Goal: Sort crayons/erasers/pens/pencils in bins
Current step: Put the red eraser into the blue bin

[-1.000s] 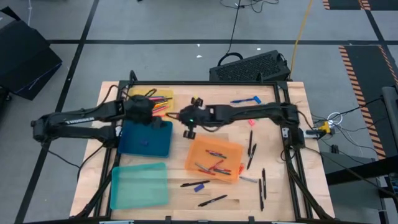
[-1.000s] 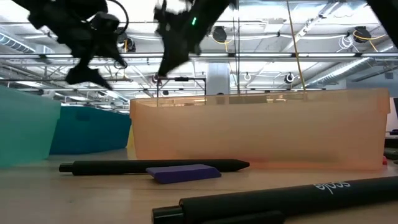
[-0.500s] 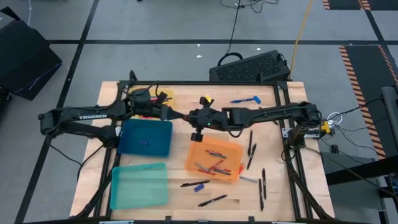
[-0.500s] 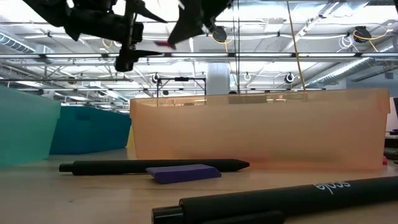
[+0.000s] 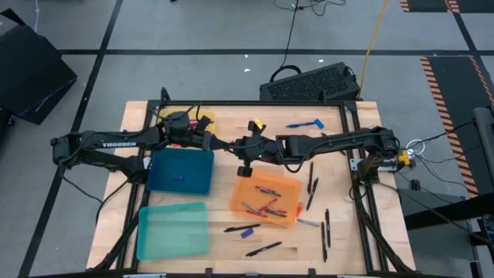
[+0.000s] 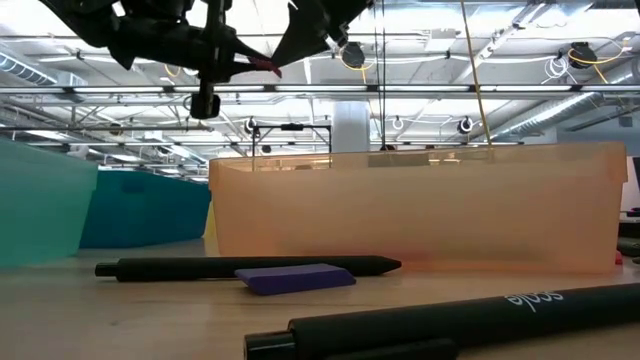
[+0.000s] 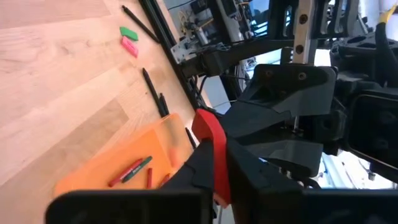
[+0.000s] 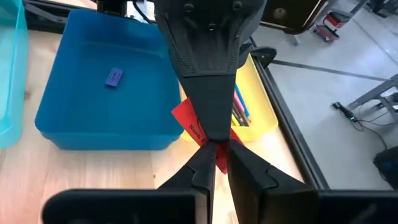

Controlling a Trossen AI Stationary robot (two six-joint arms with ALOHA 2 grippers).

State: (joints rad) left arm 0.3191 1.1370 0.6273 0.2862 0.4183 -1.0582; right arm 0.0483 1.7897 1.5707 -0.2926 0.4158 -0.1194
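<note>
Red eraser pinched mid-air by both closed grippers, left gripper and right gripper tip to tip, between yellow bin, blue bin and orange bin.

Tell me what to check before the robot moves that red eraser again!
1. Left hand grips the red eraser: ok.
2. Right hand grips it too: ok.
3. Both hands are well above the table: ok.
4. Blue bin has room, holding only a blue eraser: ok.
5. Which hand should let go: cannot tell.
</note>
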